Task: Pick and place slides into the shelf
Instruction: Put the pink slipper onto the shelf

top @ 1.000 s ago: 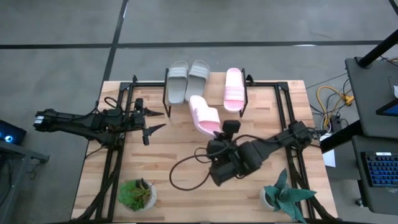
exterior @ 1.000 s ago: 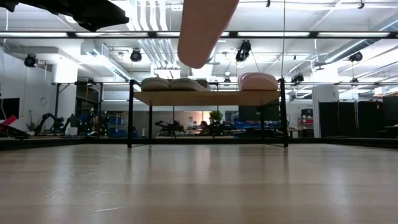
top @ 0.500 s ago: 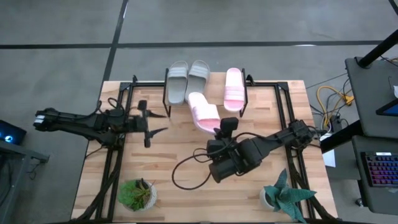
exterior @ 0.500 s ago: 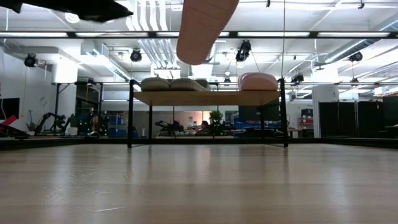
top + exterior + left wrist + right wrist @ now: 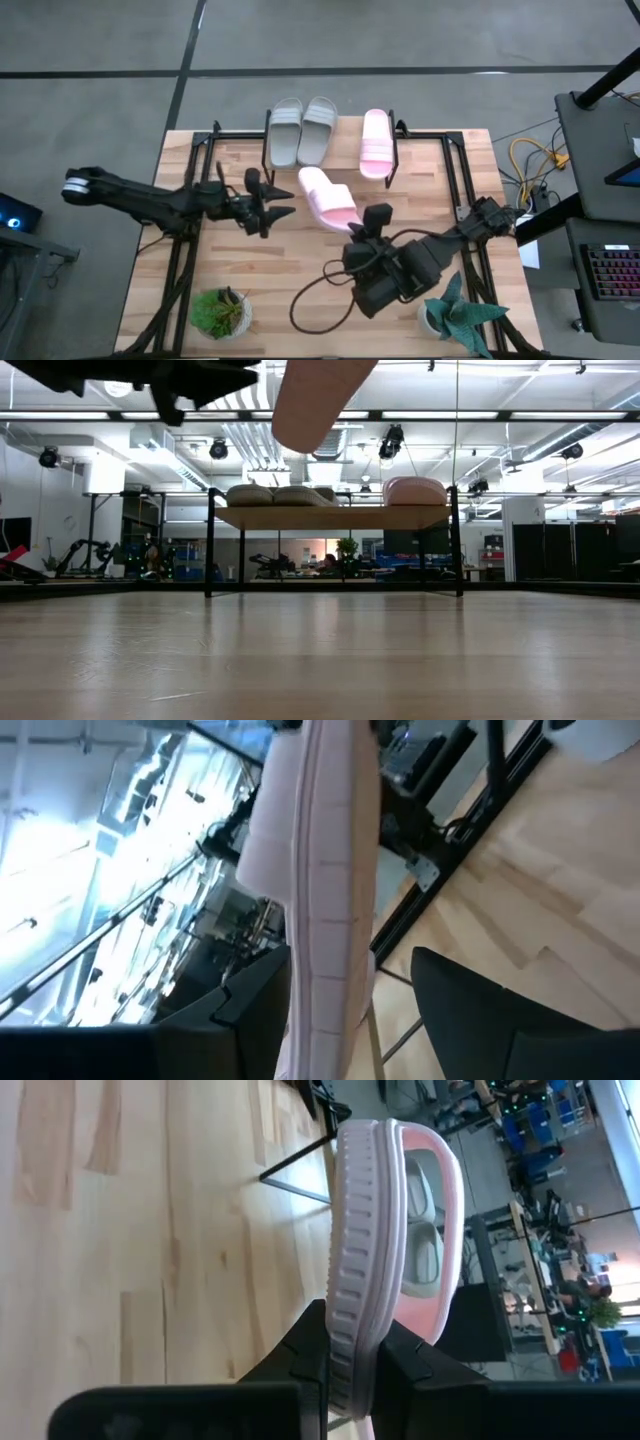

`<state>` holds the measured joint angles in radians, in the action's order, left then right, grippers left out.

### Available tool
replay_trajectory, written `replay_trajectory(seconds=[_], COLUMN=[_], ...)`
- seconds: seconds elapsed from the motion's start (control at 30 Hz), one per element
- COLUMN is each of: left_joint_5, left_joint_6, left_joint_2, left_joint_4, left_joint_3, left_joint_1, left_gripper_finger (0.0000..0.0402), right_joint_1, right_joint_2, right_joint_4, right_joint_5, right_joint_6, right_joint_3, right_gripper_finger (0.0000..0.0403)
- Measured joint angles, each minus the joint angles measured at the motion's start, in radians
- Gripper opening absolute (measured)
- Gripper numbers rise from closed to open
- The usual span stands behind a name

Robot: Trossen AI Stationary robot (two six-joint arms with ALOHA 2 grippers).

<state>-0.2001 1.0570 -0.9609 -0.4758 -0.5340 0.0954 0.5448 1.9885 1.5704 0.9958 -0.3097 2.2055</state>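
The desk [image 5: 300, 270] carried the shelf [image 5: 330, 150] at its far edge. On the shelf's plank lay two grey slides [image 5: 300, 130] side by side and one pink slide [image 5: 375, 143] near its right end. A second pink slide [image 5: 327, 198] hung raised above the desk in front of the shelf. The right pincer [image 5: 372, 222] was clamped on that slide's toe end. The left pincer [image 5: 280, 207] stood open just beside the slide's heel, gripping nothing.
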Motion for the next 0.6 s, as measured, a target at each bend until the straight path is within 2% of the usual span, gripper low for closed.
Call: replay_trajectory(seconds=[0.2, 0.47, 0.6], left_joint_5=[-0.052, -0.105, -0.108], left_joint_6=[0.000, 0.000, 0.000], left_joint_2=[-0.123, -0.219, -0.255], left_joint_4=[-0.013, -0.005, -0.005], left_joint_3=[-0.087, -0.162, -0.178], left_joint_1=[-0.019, -0.038, -0.037], left_gripper_finger=[0.0193, 0.0192, 0.0168], right_joint_1=[0.026, 0.028, 0.029], right_joint_2=[0.000, 0.000, 0.000], right_joint_4=[0.000, 0.000, -0.001], right_joint_5=[0.000, 0.002, 0.001], right_joint_6=[-0.007, -0.012, -0.007], right_joint_3=[0.000, 0.000, 0.000], right_gripper_finger=[0.0028, 0.0028, 0.0028])
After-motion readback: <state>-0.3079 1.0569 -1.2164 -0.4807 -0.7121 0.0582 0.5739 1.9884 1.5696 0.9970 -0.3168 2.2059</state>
